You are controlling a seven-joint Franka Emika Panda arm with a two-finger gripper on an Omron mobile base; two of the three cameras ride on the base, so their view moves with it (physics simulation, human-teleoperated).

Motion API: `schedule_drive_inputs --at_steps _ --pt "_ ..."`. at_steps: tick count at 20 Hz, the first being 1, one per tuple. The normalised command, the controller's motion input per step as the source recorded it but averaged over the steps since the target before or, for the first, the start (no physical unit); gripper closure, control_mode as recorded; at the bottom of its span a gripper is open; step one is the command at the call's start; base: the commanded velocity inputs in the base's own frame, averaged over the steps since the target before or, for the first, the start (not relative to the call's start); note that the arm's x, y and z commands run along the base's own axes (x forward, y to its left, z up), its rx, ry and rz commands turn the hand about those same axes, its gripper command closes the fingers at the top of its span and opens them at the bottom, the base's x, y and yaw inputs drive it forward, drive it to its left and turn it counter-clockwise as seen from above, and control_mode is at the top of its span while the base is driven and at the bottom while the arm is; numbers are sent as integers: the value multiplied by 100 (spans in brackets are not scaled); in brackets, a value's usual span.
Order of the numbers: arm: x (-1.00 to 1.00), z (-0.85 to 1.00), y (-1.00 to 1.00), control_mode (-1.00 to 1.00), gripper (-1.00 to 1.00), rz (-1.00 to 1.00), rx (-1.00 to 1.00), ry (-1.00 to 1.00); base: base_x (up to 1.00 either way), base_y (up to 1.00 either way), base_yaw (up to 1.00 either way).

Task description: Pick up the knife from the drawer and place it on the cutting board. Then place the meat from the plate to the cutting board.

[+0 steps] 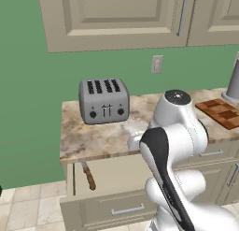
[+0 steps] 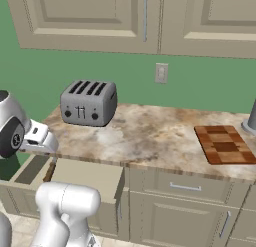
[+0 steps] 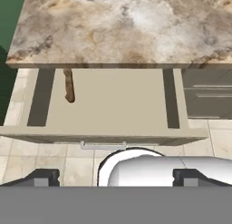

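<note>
The drawer [image 3: 118, 100] stands pulled out under the counter's left end, also seen from the side [image 1: 112, 202] and from the right [image 2: 85, 173]. The knife [image 1: 87, 175] lies at the drawer's left side, brown handle toward the front. From above, its handle [image 3: 69, 85] sticks out from under the counter edge and the blade is hidden. My gripper [image 3: 116, 177] hovers above the drawer front, open and holding nothing. The cutting board [image 2: 226, 144] lies bare at the counter's right [image 1: 221, 112]. The meat and the plate are out of view.
A silver toaster [image 1: 103, 100] stands at the back left of the marble counter [image 2: 150, 136]. A grey upright object [image 1: 233, 83] stands behind the board. Closed drawers and doors [image 2: 185, 188] sit right of the open drawer. Wall cabinets hang above.
</note>
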Motion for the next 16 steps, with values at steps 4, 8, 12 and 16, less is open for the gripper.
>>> schedule_drive_inputs --at_steps 4,8,12,16 --pt "7 0 -16 -100 -100 7 10 10 0 0 0" --pt "13 0 -8 -100 -100 14 10 10 0 0 0" --pt "0 0 0 -100 -100 10 5 5 0 0 0" --pt "0 0 0 100 -100 0 0 0 -36 0 6"
